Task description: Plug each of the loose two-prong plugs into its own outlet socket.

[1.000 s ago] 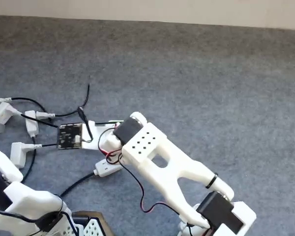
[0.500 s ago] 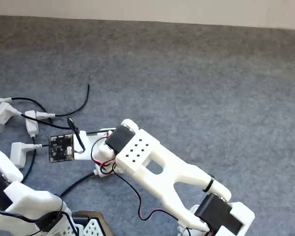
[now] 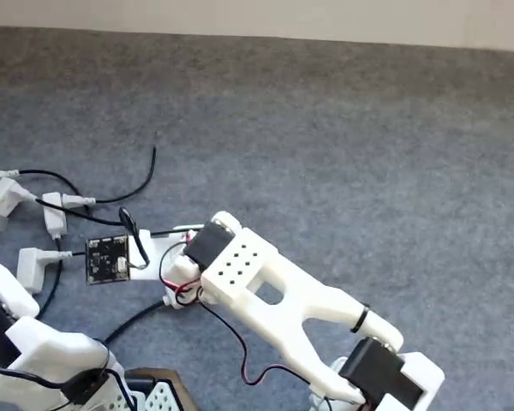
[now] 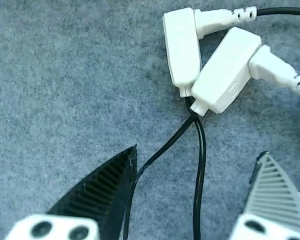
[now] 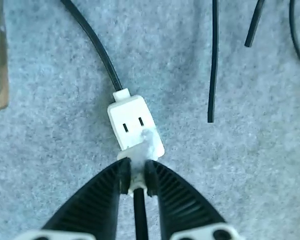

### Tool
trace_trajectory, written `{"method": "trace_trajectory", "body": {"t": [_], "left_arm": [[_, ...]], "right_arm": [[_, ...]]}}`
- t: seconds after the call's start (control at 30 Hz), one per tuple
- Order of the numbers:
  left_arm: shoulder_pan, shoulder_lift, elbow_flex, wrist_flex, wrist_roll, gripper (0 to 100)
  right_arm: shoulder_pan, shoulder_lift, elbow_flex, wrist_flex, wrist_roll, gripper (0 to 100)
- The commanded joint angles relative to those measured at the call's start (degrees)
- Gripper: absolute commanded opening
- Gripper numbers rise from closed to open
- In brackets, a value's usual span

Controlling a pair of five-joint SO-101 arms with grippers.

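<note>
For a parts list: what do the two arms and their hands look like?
The left arm and right arm are white plastic with black motor blocks. The right one has a grid of small holes, red and black wires and a black circuit board. The right hand has two black ribbed fingers; the left hand one black, one grey.

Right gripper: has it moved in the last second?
Yes. In the high view the right arm's wrist board slid left, toward the white plug by the left edge.
</note>
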Motion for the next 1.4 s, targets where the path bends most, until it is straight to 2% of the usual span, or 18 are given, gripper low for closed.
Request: {"method": "trace_trajectory", "body": {"t": [0.0, 0.47, 1.23, 1.37], "left_arm": [[0.40, -0.66, -0.40, -0.97, -0.44, 36], [0.40, -0.66, -0.31, -0.97, -0.44, 36], [0.48, -0.48, -0.31, -0.97, -0.53, 36], [0.40, -0.40, -0.31, -0.97, -0.53, 36]], "right_arm": [[1.27, -0.31, 1.36, -0.75, 2.02, 0.5], [2.68, -0.31, 3.47, -2.86, 3.52, 0.5], [3.47, -0.40, -2.77, 1.01, 3.60, 0.5], [6.11, -0.48, 1.80, 1.63, 3.60, 0.5]]}}
